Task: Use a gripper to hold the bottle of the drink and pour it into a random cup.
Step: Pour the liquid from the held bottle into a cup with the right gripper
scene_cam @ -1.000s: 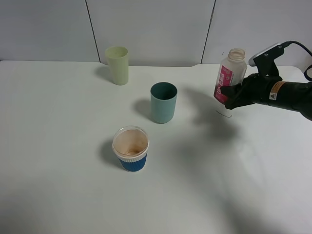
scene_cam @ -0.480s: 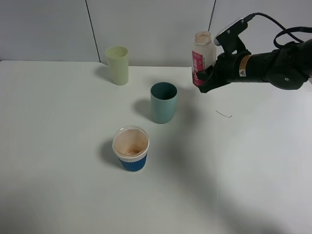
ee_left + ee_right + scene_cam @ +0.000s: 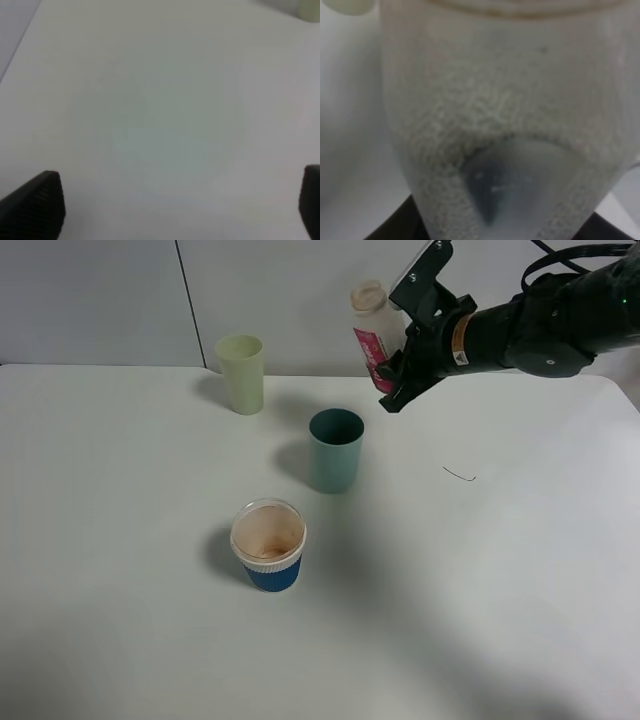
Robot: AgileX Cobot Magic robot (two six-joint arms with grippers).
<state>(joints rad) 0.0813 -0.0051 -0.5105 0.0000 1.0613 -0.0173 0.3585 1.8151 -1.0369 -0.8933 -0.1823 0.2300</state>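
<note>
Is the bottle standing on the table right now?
No, the right gripper holds the bottle tilted up in the air, clear of the table.

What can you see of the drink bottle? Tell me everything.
The drink bottle is small and made of clear plastic, with a wide uncapped neck and a pink-red label. The right hand grips its lower body and holds it in the air. It is tilted, its mouth leaning leftward in the high view, up and right of the teal cup. Nothing else touches it.
</note>
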